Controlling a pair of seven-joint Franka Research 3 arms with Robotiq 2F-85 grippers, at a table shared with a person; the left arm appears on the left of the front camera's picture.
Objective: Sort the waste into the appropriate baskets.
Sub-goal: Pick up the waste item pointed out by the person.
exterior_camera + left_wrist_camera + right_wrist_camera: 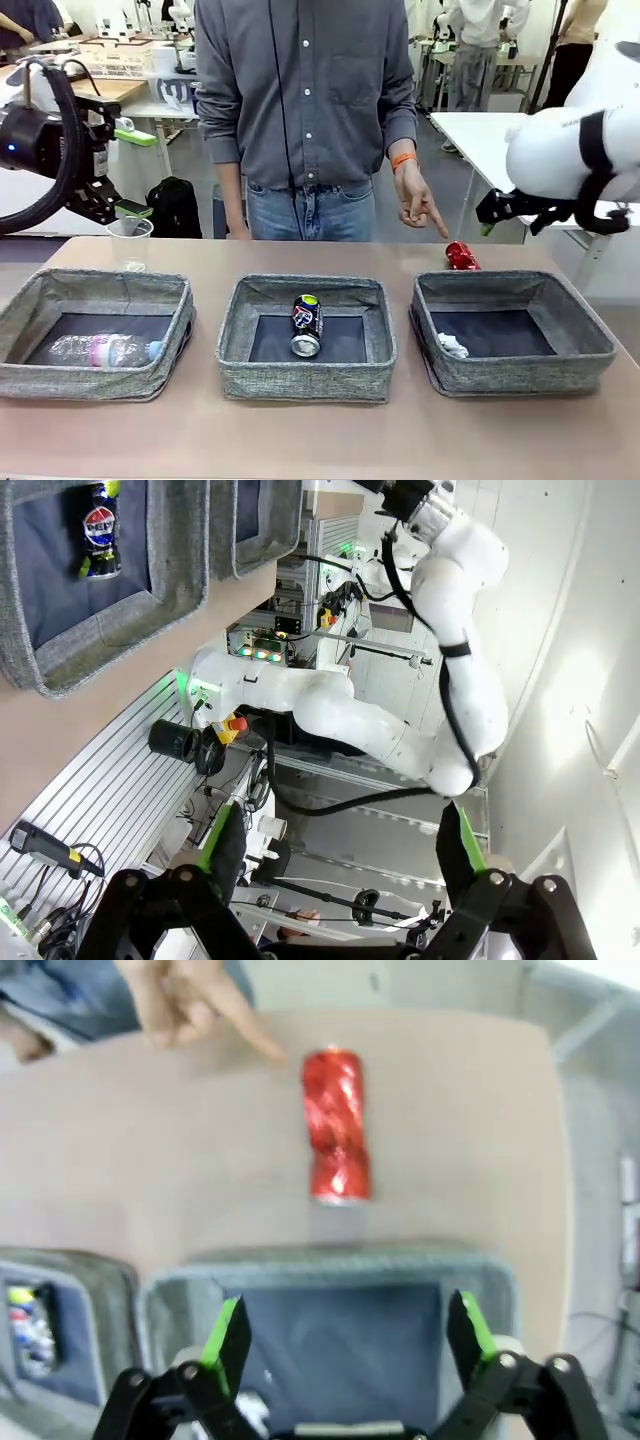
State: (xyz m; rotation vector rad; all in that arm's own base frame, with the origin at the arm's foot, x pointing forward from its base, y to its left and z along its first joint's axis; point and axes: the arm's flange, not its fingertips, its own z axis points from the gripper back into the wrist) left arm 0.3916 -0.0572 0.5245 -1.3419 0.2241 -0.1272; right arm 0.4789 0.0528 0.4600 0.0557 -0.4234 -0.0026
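Note:
A crushed red can [461,256] [337,1125] lies on the table just behind the right basket [590,330] [330,1260]. A person's hand [420,205] [200,1005] points a finger at it. My right gripper [488,215] [345,1335] hovers open above that basket, short of the can, with nothing between its fingers. Up at the far left, my left gripper [133,172] [340,845] is open and empty. The left basket [60,290] holds a clear bottle [105,350] with a pink label. A crushed dark can [306,324] [98,530] lies in the middle basket [305,375]. A white paper wad [452,345] sits in the right basket.
A clear plastic cup [130,240] stands on the table behind the left basket, under my left gripper. The person stands at the far edge, behind the middle basket. A strip of bare table runs in front of the baskets.

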